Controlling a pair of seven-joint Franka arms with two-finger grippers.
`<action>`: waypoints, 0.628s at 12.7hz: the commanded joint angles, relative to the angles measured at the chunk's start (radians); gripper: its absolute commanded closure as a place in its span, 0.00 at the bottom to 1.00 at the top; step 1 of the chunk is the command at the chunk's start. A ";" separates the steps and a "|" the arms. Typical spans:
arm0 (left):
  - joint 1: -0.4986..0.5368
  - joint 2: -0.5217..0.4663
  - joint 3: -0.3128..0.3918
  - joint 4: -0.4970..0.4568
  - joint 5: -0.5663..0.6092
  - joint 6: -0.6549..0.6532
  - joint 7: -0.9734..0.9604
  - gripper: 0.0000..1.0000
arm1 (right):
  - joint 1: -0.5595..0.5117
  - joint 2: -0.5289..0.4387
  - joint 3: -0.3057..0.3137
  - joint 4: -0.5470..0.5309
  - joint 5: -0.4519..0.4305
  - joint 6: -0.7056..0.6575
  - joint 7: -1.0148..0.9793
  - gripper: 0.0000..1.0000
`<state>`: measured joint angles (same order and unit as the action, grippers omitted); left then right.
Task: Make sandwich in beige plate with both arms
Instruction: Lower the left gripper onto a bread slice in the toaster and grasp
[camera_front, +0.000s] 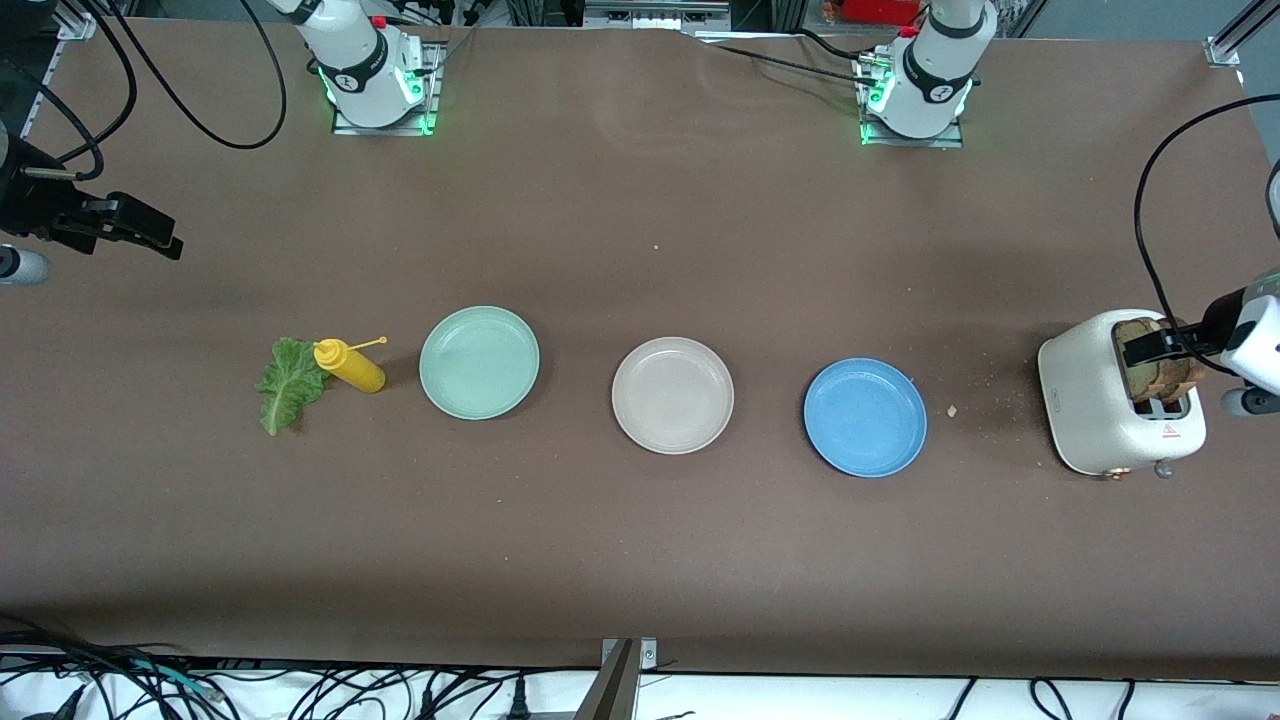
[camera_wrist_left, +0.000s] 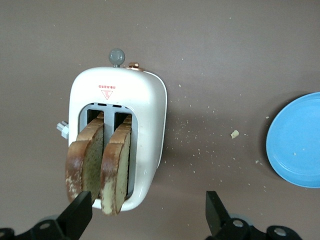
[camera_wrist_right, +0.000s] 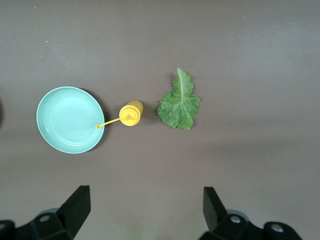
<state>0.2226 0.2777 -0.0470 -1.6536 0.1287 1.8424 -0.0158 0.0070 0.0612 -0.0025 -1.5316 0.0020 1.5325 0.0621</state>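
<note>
Two brown-crusted bread slices (camera_wrist_left: 82, 160) (camera_wrist_left: 117, 165) stand upright in the slots of a white toaster (camera_wrist_left: 145, 125) at the left arm's end of the table, where the bread (camera_front: 1160, 372) also shows. My left gripper (camera_wrist_left: 147, 205) hangs open over the toaster (camera_front: 1100, 400), one finger (camera_wrist_left: 80, 207) beside the outer slice, gripping nothing. The green lettuce leaf (camera_front: 290, 383) (camera_wrist_right: 179, 104) lies flat toward the right arm's end. The empty beige plate (camera_front: 672, 395) sits mid-table. My right gripper (camera_wrist_right: 145, 210) (camera_front: 140, 230) hovers open and empty, high over the table's right-arm end.
A yellow squeeze bottle (camera_front: 350, 366) (camera_wrist_right: 131, 113) lies between the lettuce and a mint-green plate (camera_front: 479, 362) (camera_wrist_right: 70, 120). A blue plate (camera_front: 865, 417) (camera_wrist_left: 297, 140) sits between the beige plate and the toaster. Crumbs (camera_wrist_left: 234, 134) dot the table near the toaster.
</note>
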 joint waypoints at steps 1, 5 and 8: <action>0.033 -0.018 -0.010 -0.072 0.040 0.067 0.027 0.00 | 0.002 -0.015 -0.005 -0.012 0.016 -0.002 -0.015 0.00; 0.057 -0.023 -0.010 -0.152 0.052 0.142 0.027 0.00 | 0.002 -0.017 -0.005 -0.012 0.016 -0.003 -0.015 0.00; 0.063 -0.028 -0.010 -0.213 0.052 0.207 0.027 0.09 | 0.002 -0.017 -0.005 -0.012 0.016 -0.003 -0.015 0.00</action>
<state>0.2700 0.2801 -0.0468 -1.8054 0.1489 2.0040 -0.0035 0.0069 0.0612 -0.0025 -1.5316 0.0020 1.5325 0.0621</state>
